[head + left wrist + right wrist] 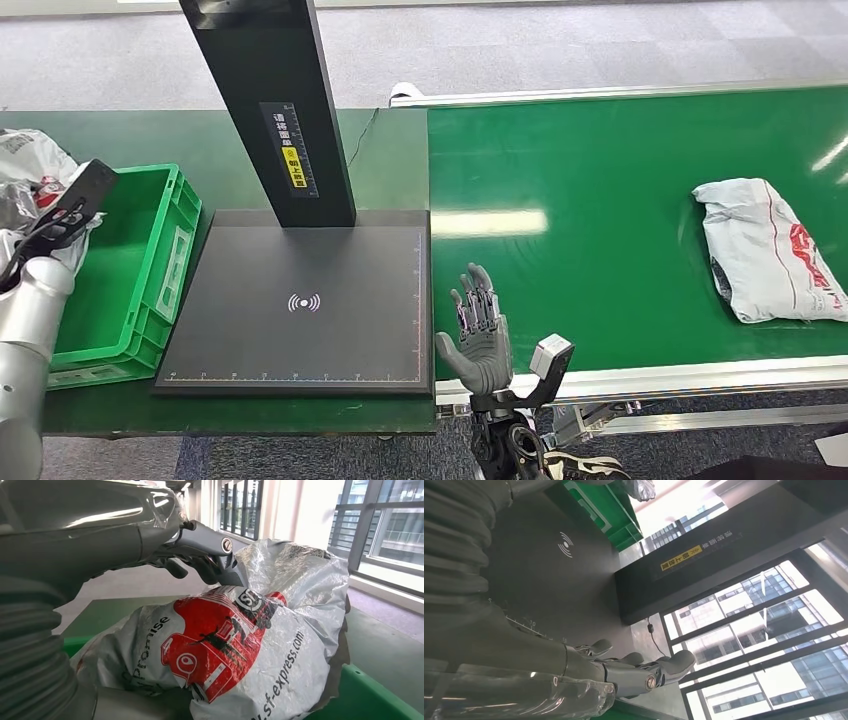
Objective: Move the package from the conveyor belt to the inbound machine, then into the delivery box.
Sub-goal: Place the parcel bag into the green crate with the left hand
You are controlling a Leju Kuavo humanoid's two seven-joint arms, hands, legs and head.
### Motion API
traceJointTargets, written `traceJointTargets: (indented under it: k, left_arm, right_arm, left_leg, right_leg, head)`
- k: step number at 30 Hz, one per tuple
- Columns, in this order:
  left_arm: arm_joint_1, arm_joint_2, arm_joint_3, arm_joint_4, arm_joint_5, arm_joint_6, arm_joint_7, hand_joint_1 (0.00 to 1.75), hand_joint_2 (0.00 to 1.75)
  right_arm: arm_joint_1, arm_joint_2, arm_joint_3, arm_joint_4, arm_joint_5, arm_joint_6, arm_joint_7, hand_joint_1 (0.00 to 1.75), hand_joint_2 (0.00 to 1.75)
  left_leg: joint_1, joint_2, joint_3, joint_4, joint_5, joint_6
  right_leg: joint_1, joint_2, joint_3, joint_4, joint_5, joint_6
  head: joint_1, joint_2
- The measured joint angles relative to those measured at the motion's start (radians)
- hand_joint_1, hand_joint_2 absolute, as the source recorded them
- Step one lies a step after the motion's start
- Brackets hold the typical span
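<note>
My left hand [62, 212] grips a grey plastic package [22, 165] with red print at the far left, over the left rim of the green delivery box [150, 290]. In the left wrist view its fingers [205, 555] pinch the crumpled top of the package [240, 650] above the box rim [370, 700]. A second grey package [765, 250] lies on the green conveyor belt [600, 170] at the right. My right hand [480, 335] stands open, fingers up and apart, at the belt's near edge beside the black inbound machine's platform [300, 300]. The right wrist view shows that hand [624, 672] holding nothing.
The machine's black column [270, 100] rises from the back of the platform, with a yellow label on it. A cable [362, 135] runs behind the platform on the green table. The belt's white frame [690, 378] lines its near edge. Grey floor lies beyond.
</note>
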Motion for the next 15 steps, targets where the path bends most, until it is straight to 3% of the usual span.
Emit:
traceJointTargets:
  k: [6, 13, 15]
  left_arm:
    - [0.014, 0.000, 0.000, 0.008, -0.001, -0.041, -0.010, 1.75, 1.75]
    - [0.046, 0.005, 0.019, 0.007, 0.042, -0.123, -0.139, 1.75, 1.75]
    - [0.050, 0.009, 0.020, 0.006, 0.042, -0.131, -0.149, 1.58, 1.75]
  right_arm:
    - [0.000, 0.000, 0.000, 0.000, 0.000, 0.000, 0.001, 0.00, 1.75]
    - [0.000, 0.000, 0.000, 0.000, -0.003, -0.003, 0.000, 0.00, 1.75]
    - [0.000, 0.000, 0.000, 0.000, -0.004, -0.003, 0.000, 0.00, 1.75]
  left_leg:
    - [0.000, 0.000, 0.000, 0.000, 0.000, 0.000]
    - [0.000, 0.000, 0.000, 0.000, 0.000, 0.000]
    - [0.000, 0.000, 0.000, 0.000, 0.000, 0.000]
  right_leg:
    - [0.000, 0.000, 0.000, 0.000, 0.000, 0.000]
    - [0.000, 0.000, 0.000, 0.000, 0.000, 0.000]
    - [0.000, 0.000, 0.000, 0.000, 0.000, 0.000]
  head:
    - [0.000, 0.000]
    - [0.000, 0.000]
    - [0.000, 0.000]
